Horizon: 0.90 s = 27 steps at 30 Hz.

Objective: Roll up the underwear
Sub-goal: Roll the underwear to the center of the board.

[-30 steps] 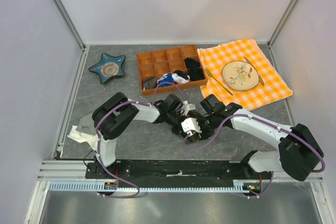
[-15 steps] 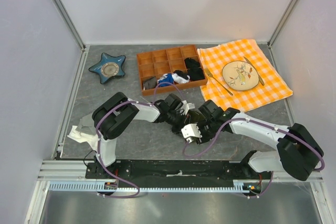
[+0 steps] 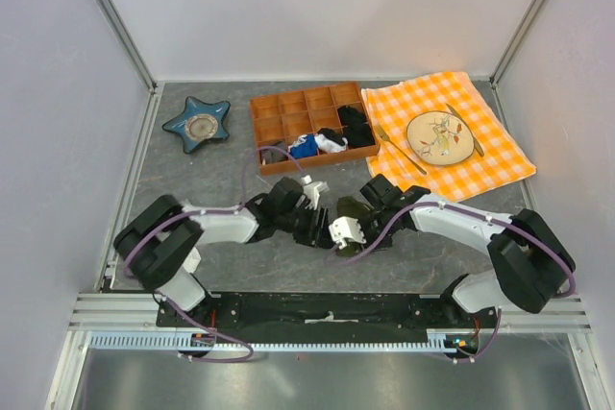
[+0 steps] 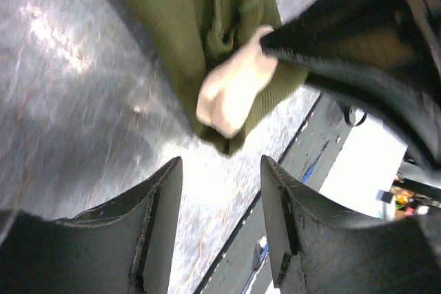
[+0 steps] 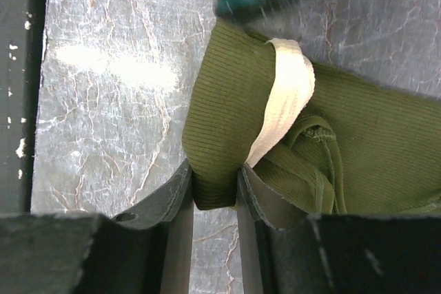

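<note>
The underwear (image 3: 352, 208) is a dark olive-green bundle with a cream waistband (image 5: 289, 94), lying folded on the grey table between the two arms. My right gripper (image 5: 215, 187) is shut on a thick fold at the bundle's edge, with olive cloth pinched between its fingers (image 5: 178, 204). In the top view the right gripper (image 3: 354, 223) sits right at the bundle. My left gripper (image 4: 220, 197) is open and empty, a short way off the cloth, its fingertips (image 4: 165, 204) above bare table. The underwear (image 4: 207, 25) and its waistband (image 4: 231, 98) lie just beyond them. In the top view the left gripper (image 3: 313, 222) is just left of the bundle.
An orange compartment tray (image 3: 288, 105) with small black, blue and white garments stands behind the arms. A blue star-shaped dish (image 3: 197, 124) is at the back left. A checked cloth (image 3: 490, 156) with a plate (image 3: 440, 136) and cutlery lies at the right. Crumpled white cloth (image 3: 136, 245) lies near the left arm.
My left gripper has opened, let go of the underwear and drawn back to the left. My right gripper has closed on a fold of the bundle.
</note>
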### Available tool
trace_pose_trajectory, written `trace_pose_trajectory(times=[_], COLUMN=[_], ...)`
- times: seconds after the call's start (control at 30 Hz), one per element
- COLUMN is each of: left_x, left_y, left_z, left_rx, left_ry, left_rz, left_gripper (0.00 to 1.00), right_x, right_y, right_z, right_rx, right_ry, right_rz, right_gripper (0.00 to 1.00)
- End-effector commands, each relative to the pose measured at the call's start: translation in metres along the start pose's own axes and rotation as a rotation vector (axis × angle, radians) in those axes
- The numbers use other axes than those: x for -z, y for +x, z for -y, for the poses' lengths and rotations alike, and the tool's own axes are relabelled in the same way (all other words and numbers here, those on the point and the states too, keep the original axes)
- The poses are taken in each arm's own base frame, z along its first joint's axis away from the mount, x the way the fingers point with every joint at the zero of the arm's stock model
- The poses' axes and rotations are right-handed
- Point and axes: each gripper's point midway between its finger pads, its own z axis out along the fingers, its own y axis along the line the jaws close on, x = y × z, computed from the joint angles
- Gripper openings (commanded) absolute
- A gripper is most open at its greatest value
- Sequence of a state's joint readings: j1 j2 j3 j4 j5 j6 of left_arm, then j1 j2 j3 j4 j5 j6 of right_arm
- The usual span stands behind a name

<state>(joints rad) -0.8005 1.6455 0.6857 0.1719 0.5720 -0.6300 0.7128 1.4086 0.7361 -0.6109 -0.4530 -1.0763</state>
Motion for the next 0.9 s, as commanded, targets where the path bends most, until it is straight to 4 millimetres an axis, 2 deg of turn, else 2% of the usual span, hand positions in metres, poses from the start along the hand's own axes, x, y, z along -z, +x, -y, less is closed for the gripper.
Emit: trace_pose_trajectory(times=[0.0, 0.07, 0.1, 0.13, 0.17, 0.2, 0.23, 0.33, 0.37, 0.4, 0.43, 0.47, 0.5, 0.53, 0.7, 0.8, 0.87], left_x=[0.029, 0.038, 0.039, 0.048, 0.052, 0.05, 0.055, 0.052, 0.048, 0.045, 0.041, 0.03, 0.026, 0.02, -0.022, -0.036, -0.046], left_y=[-0.012, -0.011, 0.006, -0.003, -0.001, 0.01, 0.005, 0.006, 0.005, 0.0, -0.003, 0.001, -0.009, -0.011, -0.019, -0.025, -0.022], left_z=[0.01, 0.009, 0.01, 0.024, 0.029, 0.034, 0.041, 0.055, 0.055, 0.067, 0.069, 0.06, 0.072, 0.073, 0.064, 0.065, 0.057], left_rx=[-0.253, -0.386, -0.452, -0.526, -0.622, -0.684, -0.738, -0.928, -1.006, -1.05, -1.084, -1.134, -1.164, -1.191, -1.321, -1.375, -1.406], left_ry=[0.018, -0.009, -0.003, 0.011, 0.017, 0.035, 0.032, 0.018, 0.0, 0.007, -0.006, -0.036, -0.034, -0.038, -0.117, -0.145, -0.165], left_rz=[0.24, 0.315, 0.314, 0.398, 0.422, 0.415, 0.46, 0.465, 0.454, 0.455, 0.446, 0.388, 0.395, 0.376, 0.272, 0.253, 0.215], left_gripper=[0.56, 0.56, 0.56, 0.56, 0.56, 0.57, 0.57, 0.58, 0.58, 0.59, 0.59, 0.59, 0.59, 0.59, 0.6, 0.6, 0.6], right_x=[0.003, 0.01, 0.012, 0.017, 0.016, 0.017, 0.02, 0.019, 0.018, 0.018, 0.019, 0.019, 0.019, 0.019, 0.02, 0.019, 0.019], right_y=[0.001, 0.006, 0.001, 0.005, 0.006, 0.003, 0.005, 0.01, 0.012, 0.013, 0.014, 0.015, 0.016, 0.018, 0.021, 0.023, 0.024], right_z=[-0.025, -0.026, -0.028, -0.032, -0.03, -0.031, -0.035, -0.031, -0.026, -0.024, -0.024, -0.024, -0.023, -0.022, -0.02, -0.021, -0.021], right_rx=[-0.146, -0.203, -0.225, -0.272, -0.284, -0.304, -0.35, -0.399, -0.419, -0.416, -0.44, -0.448, -0.459, -0.47, -0.476, -0.479, -0.484], right_ry=[-0.165, -0.209, -0.235, -0.269, -0.299, -0.325, -0.362, -0.423, -0.434, -0.443, -0.469, -0.477, -0.485, -0.488, -0.483, -0.485, -0.488], right_rz=[0.066, 0.101, 0.145, 0.156, 0.173, 0.204, 0.209, 0.233, 0.239, 0.249, 0.261, 0.265, 0.271, 0.279, 0.285, 0.285, 0.286], right_gripper=[0.25, 0.25, 0.25, 0.25, 0.25, 0.25, 0.25, 0.25, 0.25, 0.25, 0.25, 0.26, 0.25, 0.26, 0.26, 0.27, 0.27])
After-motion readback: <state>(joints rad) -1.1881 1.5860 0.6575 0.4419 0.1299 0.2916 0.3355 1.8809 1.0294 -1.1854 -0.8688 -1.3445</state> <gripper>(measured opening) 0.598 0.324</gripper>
